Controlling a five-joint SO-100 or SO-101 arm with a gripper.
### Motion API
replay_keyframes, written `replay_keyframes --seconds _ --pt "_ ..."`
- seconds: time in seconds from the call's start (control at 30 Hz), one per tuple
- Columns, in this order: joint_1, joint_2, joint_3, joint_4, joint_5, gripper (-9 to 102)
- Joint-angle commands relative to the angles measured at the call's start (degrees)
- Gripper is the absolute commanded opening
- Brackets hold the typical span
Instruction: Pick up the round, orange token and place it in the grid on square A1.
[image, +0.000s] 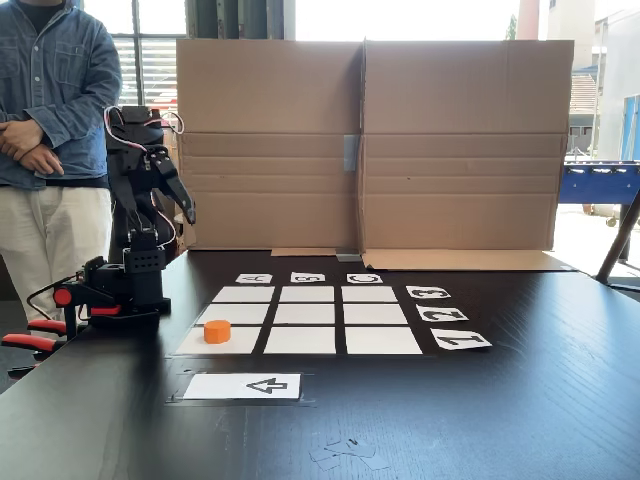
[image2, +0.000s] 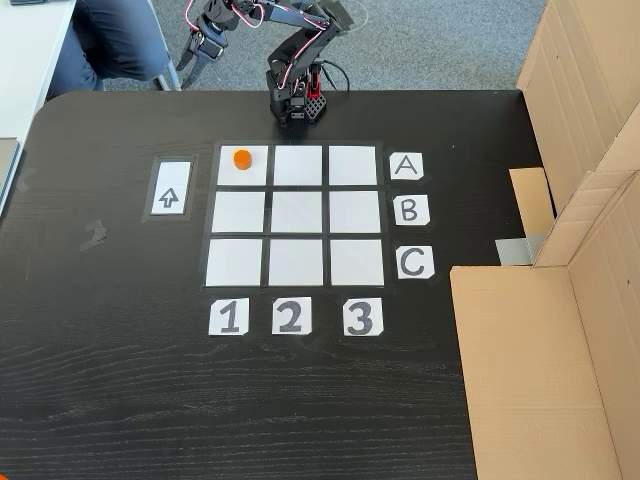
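Note:
The orange token (image: 217, 331) (image2: 241, 158) lies flat on square A1 (image: 200, 345) (image2: 255, 172), the corner of the grid (image: 306, 315) (image2: 296, 212) in line with the "A" and "1" labels and nearest the arm's base. It sits slightly toward that square's edge nearest the arm. My arm (image2: 300, 48) is folded back over its base beyond the grid's edge. In the fixed view from the side, the gripper (image: 183, 207) hangs pointing down, well above and away from the token, holding nothing. Its dark outline hides how the jaws stand.
A white arrow card (image: 243, 386) (image2: 170, 188) lies beside the grid. A tall cardboard wall (image: 370, 150) (image2: 575, 250) lines one table side. A person (image: 45, 110) stands by the arm's base. Red-handled clamps (image: 30, 340) grip the table edge. Tape scraps (image: 345, 452) lie near the front.

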Motion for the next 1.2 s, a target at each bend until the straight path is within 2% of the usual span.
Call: replay_keyframes --seconds 0.0,0.33,0.57,0.8,1.17 --pt "4.7 4.5 -2.3 0.8 -0.6 28" --pt "17.1 19.7 -0.4 8.8 -0.4 28" --pt "23.6 29.8 5.4 9.4 -0.6 25" --pt "27.2 37.6 12.2 9.4 -0.4 24" --pt "27.8 44.1 26.9 9.4 -0.8 20"
